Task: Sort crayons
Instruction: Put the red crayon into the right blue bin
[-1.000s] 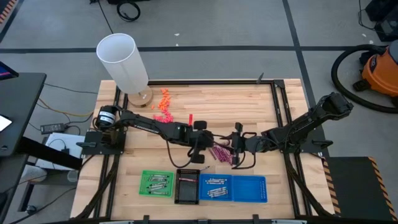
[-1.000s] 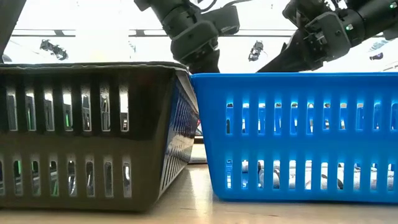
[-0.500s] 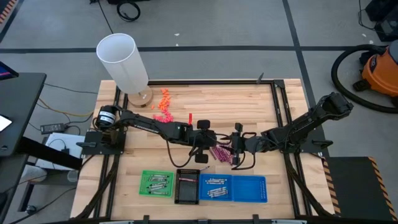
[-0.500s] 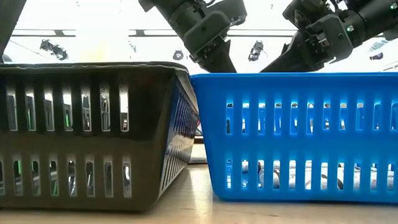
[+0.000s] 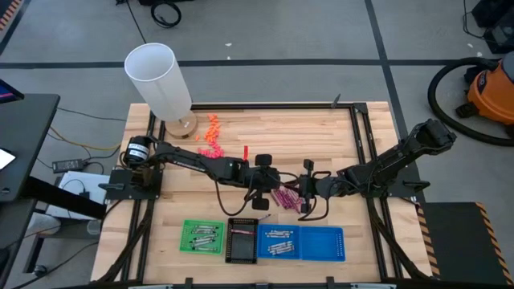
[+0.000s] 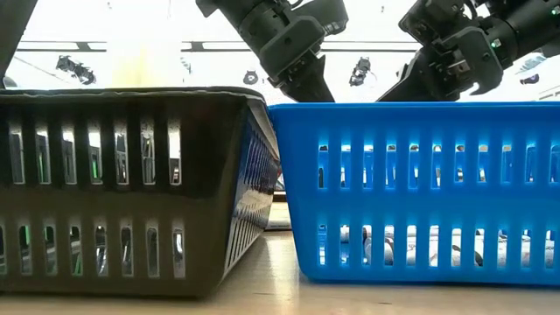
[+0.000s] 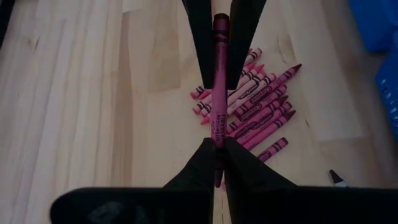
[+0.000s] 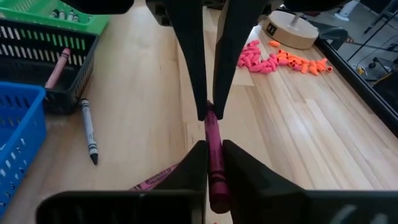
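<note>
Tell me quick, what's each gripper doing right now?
Left gripper: shut on a magenta crayon.
Right gripper: shut on a dark pink crayon.

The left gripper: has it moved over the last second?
Yes. In the high view the left gripper has slid to the right, away from the white cylinder and nearer the pile of magenta crayons, with a crayon clamped.

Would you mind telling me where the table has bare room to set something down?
Bare wood lies along the table's right side, behind the right gripper, and left of the green tray. The middle is crowded: both grippers and the magenta crayon pile.
</note>
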Tool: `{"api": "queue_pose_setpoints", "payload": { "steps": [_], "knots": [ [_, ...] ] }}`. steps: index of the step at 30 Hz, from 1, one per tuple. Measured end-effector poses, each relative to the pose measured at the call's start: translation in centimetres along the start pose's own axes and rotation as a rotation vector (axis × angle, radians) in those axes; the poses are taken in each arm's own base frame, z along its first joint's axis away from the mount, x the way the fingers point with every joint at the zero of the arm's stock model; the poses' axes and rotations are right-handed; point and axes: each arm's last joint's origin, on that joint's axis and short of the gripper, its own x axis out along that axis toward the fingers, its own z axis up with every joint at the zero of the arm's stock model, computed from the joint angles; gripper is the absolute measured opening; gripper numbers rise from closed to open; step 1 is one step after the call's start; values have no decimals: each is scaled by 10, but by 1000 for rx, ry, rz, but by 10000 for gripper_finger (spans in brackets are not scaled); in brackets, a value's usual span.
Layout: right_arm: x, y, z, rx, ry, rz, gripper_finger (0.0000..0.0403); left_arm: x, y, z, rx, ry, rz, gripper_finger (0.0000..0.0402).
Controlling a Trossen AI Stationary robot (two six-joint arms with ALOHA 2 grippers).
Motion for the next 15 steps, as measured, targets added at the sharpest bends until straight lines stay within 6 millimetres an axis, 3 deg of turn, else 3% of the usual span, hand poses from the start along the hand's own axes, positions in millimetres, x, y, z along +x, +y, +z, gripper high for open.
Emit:
{"api": "queue_pose_setpoints", "payload": {
  "steps": [6,15],
  "knots": [
    [0,0,0,2,0,7,38,0,-1,0,2,1,-1,39],
    [-2,2,-3,49,37,58,47,-10,-7,-5,-10,71,22,179]
  ]
}}
